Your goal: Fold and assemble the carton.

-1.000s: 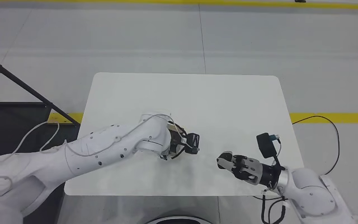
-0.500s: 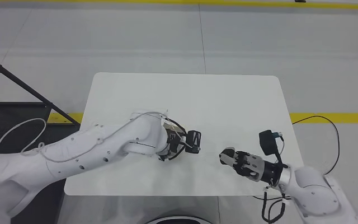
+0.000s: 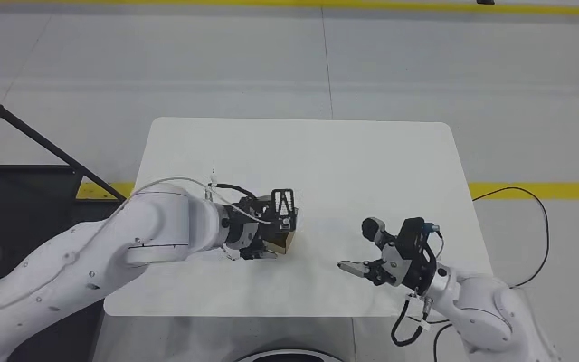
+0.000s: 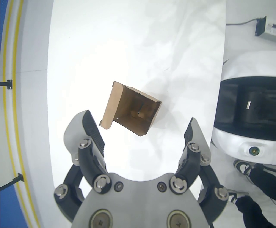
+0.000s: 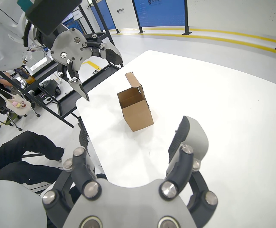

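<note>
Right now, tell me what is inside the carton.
The carton stands open: bare cardboard walls and interlocked bottom flaps, no contents visible. Its lid flap stands up. Floor along one wall is hidden by that wall.

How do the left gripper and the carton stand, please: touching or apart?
Apart. The right wrist view shows bare table between the open left gripper and the carton.

I see the white table [image 3: 362,163] standing on grey floor. Yellow floor tape [image 3: 529,190] leaves it at 3 o'clock, and a black cable [image 3: 545,226] crosses that tape. A black metal rack [image 3: 36,134] stands at 9 o'clock. Blue panels [image 5: 159,10] line the room behind.
</note>
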